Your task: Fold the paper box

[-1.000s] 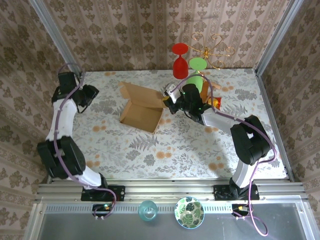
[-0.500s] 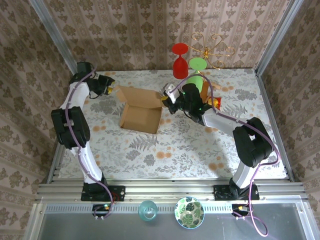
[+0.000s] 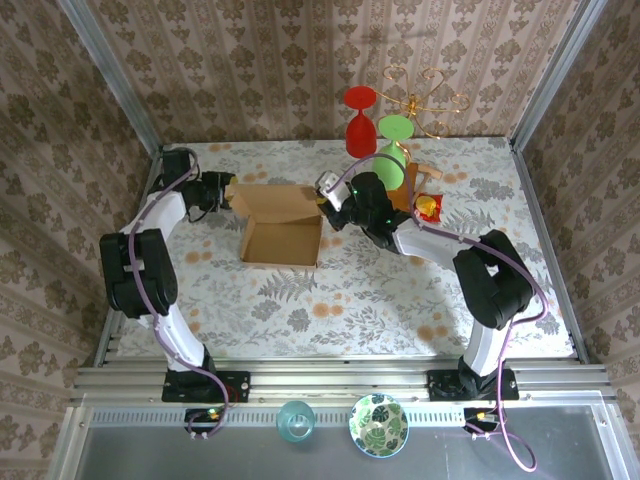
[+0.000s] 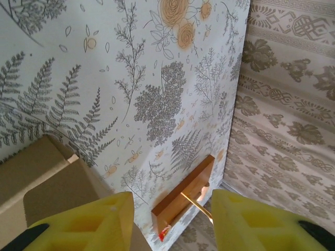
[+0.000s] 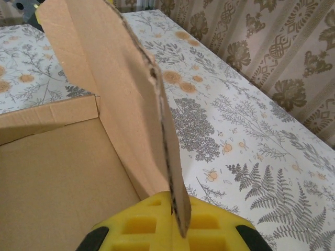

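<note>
Paper box (image 3: 283, 240), tan and shallow, has flaps raised; right jaws pinch one, left jaws stand apart.

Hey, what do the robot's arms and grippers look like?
Both arms have black joint housings joined by white links: left arm, right arm. A purple cable runs along each. The finger pads are yellow, with moulded rectangular recesses.

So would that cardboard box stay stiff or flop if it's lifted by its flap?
Probably fairly stiff: the flap stands straight though the right gripper pinches just one edge. Likely light, since the box is thin, empty cardboard. It would probably bend at its creases.
</note>
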`<state>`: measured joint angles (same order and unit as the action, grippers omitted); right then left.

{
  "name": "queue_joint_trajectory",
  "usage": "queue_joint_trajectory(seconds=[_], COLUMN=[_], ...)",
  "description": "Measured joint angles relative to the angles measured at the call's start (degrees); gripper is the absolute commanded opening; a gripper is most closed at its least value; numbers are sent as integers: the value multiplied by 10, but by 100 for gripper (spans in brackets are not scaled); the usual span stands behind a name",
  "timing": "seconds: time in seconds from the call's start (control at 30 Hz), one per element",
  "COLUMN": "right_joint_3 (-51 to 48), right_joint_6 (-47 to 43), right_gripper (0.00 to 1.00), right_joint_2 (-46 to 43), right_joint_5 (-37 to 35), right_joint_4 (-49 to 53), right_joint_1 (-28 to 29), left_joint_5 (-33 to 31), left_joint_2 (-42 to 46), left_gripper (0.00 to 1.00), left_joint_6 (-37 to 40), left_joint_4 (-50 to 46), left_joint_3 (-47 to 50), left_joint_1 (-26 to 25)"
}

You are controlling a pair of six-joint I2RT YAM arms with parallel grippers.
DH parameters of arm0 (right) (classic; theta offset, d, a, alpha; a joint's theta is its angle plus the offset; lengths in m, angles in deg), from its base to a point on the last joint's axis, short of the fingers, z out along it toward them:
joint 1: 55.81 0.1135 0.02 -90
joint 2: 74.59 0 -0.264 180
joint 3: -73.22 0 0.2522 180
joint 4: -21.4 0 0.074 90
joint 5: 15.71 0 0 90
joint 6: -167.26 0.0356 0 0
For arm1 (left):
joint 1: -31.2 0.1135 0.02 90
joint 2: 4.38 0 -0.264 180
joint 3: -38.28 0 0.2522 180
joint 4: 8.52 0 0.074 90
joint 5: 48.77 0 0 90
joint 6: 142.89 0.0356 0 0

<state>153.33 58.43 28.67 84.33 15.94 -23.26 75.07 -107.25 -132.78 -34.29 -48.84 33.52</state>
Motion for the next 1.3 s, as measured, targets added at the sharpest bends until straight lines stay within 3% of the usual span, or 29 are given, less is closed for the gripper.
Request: queue_joint_trajectory(seconds=[0.37, 0.67, 1.3], right_joint_3=[0, 5, 15], right_joint_6=[-8, -2, 160], right_gripper=[0, 0, 0], right_joint_2=[2, 21, 77], right_joint_5=[-60, -83, -188], right_joint_4=[-26, -42, -136], right_joint_1=[18, 24, 36], left_joint_5=[1, 4, -15], left_joint_2=[67, 72, 117], left_gripper=[47, 47, 39], left_joint_6=[-88, -149, -176], left_joint_4=[43, 106, 142], left_joint_3=[92, 125, 187], left_joint_1=[4, -9, -34])
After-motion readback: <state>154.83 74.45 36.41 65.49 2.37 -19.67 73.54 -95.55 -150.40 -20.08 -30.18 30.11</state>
